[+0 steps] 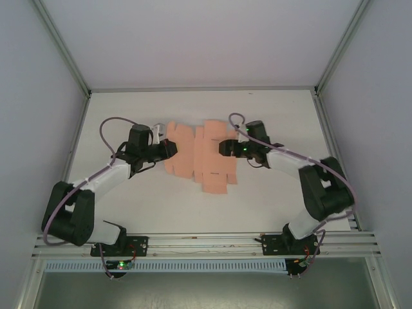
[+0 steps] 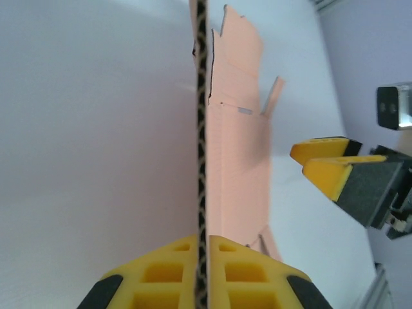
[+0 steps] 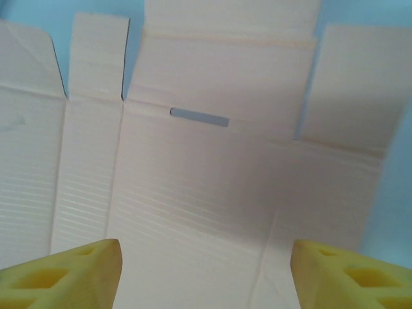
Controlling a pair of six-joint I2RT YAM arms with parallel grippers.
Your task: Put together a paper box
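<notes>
The paper box (image 1: pixel 199 158) is a flat salmon-pink die-cut sheet with flaps, held up over mid-table. My left gripper (image 1: pixel 172 147) holds its left edge. In the left wrist view the yellow fingers (image 2: pixel 161 270) are shut on the sheet's corrugated edge (image 2: pixel 202 129), seen end-on, and the left gripper (image 2: pixel 205 241) has the pink face (image 2: pixel 238 161) to its right. My right gripper (image 1: pixel 223 149) hovers over the sheet's right half. In the right wrist view the right gripper (image 3: pixel 206 264) is open, its fingers spread above a panel with a narrow slot (image 3: pixel 199 116). The right gripper (image 2: pixel 297 159) is also in the left wrist view.
The white table (image 1: pixel 270 122) is bounded by white walls and a metal frame (image 1: pixel 199 88). A rail (image 1: pixel 206 241) at the near edge carries both arm bases. Bare table lies behind and in front of the sheet.
</notes>
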